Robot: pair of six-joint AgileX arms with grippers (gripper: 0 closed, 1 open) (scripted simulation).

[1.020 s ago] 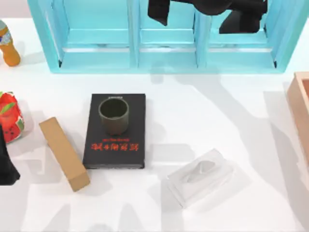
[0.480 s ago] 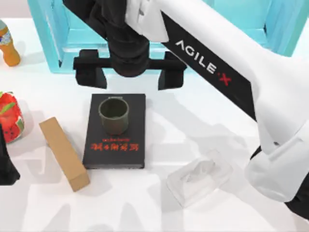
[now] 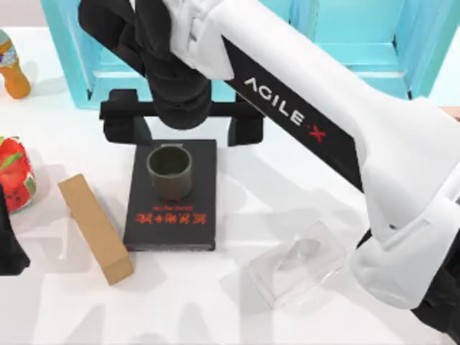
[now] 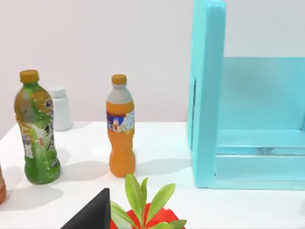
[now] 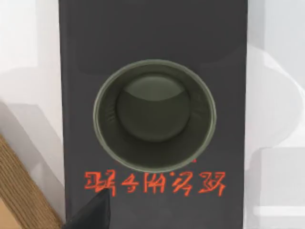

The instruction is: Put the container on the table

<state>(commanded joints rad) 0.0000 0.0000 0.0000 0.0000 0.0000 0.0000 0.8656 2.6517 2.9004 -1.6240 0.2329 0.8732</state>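
The container point(image 3: 170, 171), a dark olive-green cup, stands upright on the far half of a black book point(image 3: 170, 208) with red lettering, which lies on the white table point(image 3: 287, 187). My right gripper point(image 3: 183, 123) hovers just beyond the book's far edge, above the cup. It is open, with its black fingers point(image 3: 121, 121) spread wider than the book. From straight above, the right wrist view looks into the empty container point(image 5: 155, 121) on the book point(image 5: 152, 43). My left arm point(image 3: 7, 248) sits parked at the table's left edge.
A turquoise shelf unit point(image 3: 72, 65) lines the back. A wooden block point(image 3: 93, 228) lies left of the book and a clear tissue box point(image 3: 298, 262) to its front right. A red packet point(image 3: 14, 172) and an orange bottle point(image 3: 11, 68) stand at the left.
My right arm has swung from the shelf across the table. In the last half second its open gripper shifted slightly left and closer to the book. The container has not moved.
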